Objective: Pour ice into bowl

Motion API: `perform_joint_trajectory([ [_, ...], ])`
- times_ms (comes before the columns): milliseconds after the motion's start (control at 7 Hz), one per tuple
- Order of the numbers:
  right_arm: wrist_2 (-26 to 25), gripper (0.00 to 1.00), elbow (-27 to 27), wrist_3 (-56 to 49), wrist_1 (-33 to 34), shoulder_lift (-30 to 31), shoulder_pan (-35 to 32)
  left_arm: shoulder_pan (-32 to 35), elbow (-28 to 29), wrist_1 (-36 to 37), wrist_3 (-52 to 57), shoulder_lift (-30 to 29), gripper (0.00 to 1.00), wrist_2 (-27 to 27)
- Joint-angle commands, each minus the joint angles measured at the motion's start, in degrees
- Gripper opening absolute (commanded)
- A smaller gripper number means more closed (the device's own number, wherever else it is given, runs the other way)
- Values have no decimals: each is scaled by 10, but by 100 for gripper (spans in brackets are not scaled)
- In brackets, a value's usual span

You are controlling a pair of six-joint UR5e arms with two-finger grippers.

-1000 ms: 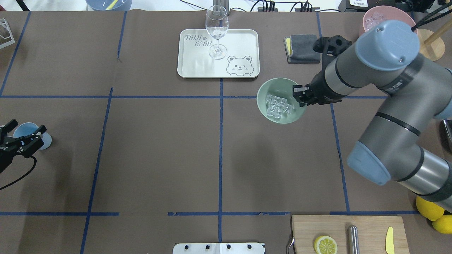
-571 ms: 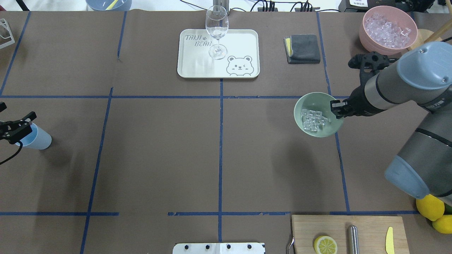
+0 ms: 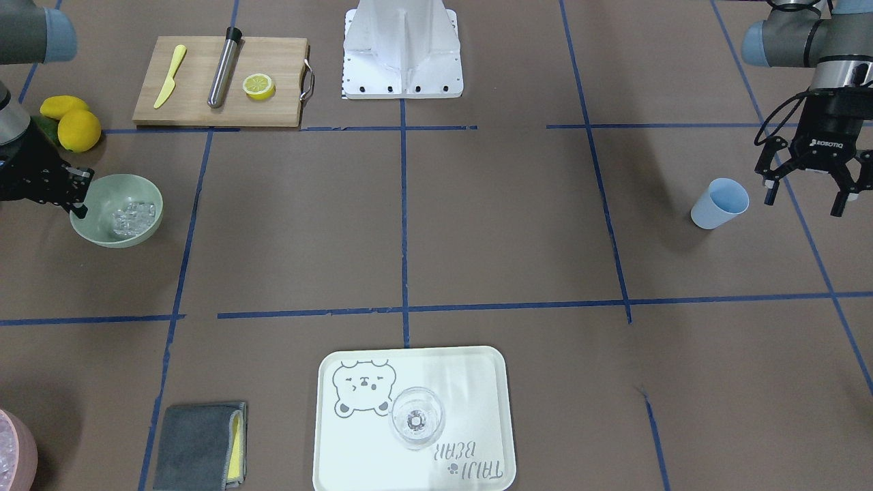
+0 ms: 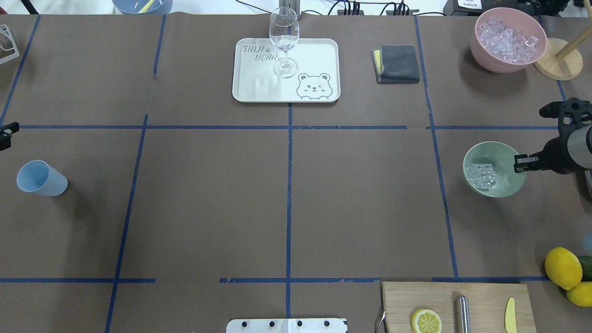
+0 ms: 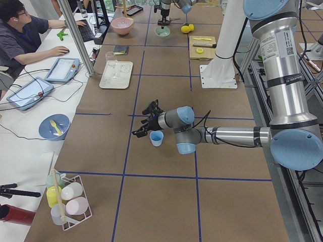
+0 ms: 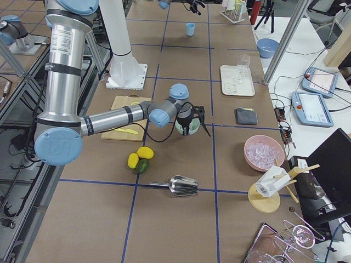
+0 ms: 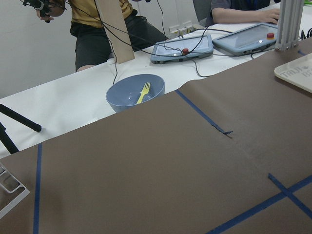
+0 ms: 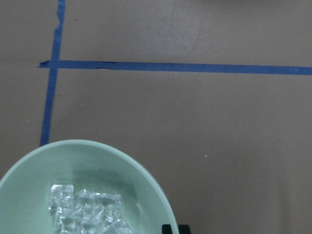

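The right gripper [image 4: 520,163] pinches the rim of the sage-green bowl [image 4: 502,157], the ice [image 4: 481,175] heaped inside it. Pouring looks done; next calls for a level set-down, then letting go. At the other side the left gripper [image 3: 803,201] hangs spread wide beside the empty light blue cup [image 3: 719,202]. Far back stands the pink bowl [image 4: 485,60].
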State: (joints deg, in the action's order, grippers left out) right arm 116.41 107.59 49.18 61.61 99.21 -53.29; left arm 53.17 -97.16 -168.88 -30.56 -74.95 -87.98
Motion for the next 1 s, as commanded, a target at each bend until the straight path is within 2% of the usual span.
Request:
perform_joint_trajectory([
  [0, 5, 0, -45, -8, -16, 9, -21, 6, 1, 14, 18, 0, 100, -4],
  [143, 6, 28, -61, -9, -16, 4, -29, 7, 2, 14, 18, 1, 100, -4],
  [286, 7, 99, -68, -38, -16, 1, -42, 9, 2, 14, 19, 1, 100, -4],
  [429, 41, 100, -69, -111, -6, 1, -95, 9, 4, 14, 19, 1, 100, -4],
  [571, 75, 100, -70, -197, 37, 1, -142, 9, 8, 16, 19, 2, 100, -13],
  [714, 69, 100, -70, -315, 89, -6, -178, 28, 8, 62, 19, 1, 100, -60],
  [857, 70, 100, -71, -383, 128, -10, -216, 83, 7, 105, 32, -6, 100, -156],
])
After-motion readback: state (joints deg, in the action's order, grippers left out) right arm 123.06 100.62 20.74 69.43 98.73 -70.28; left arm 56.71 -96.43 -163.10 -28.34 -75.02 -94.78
